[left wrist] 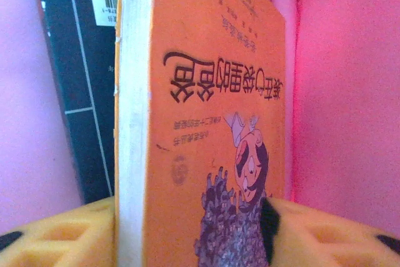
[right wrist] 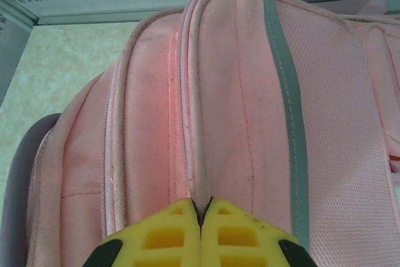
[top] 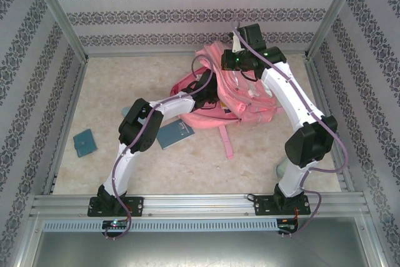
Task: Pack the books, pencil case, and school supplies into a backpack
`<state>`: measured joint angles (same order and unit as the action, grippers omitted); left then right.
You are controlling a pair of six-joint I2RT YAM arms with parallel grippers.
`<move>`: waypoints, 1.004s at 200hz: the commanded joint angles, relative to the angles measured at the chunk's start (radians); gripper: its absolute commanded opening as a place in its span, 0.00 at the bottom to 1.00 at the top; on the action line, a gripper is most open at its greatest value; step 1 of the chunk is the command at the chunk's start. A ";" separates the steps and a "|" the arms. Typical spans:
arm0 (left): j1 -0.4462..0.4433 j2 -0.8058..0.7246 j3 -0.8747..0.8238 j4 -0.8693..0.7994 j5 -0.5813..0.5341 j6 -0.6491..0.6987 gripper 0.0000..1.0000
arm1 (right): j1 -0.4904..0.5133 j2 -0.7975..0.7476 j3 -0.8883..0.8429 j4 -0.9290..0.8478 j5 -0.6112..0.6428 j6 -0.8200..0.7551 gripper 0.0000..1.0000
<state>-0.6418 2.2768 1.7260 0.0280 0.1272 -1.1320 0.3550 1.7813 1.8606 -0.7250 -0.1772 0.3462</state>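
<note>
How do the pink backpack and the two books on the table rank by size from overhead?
pink backpack
centre book, partly covered
far-left book, slightly smaller

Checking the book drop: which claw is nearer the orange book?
Left. The orange book stands between the open fingers of the left claw, inside the backpack; the right claw is shut on the backpack's outer seam, outside.

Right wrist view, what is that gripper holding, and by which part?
The right gripper is shut on the backpack, pinching a raised seam fold on its pink fabric.
</note>
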 commanded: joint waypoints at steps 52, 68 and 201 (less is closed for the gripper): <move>0.000 -0.136 0.069 -0.340 -0.080 0.132 0.87 | -0.020 -0.074 -0.055 0.131 -0.018 0.015 0.00; 0.002 -0.172 0.049 -0.401 -0.113 0.155 0.92 | -0.028 -0.073 -0.072 0.137 -0.007 0.003 0.00; 0.125 -0.719 -0.486 -0.562 -0.195 0.262 0.92 | -0.017 -0.017 -0.244 0.179 0.074 -0.032 0.33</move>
<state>-0.5335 1.6825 1.3239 -0.4614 -0.0166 -0.9154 0.3305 1.7512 1.6440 -0.5671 -0.1761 0.3260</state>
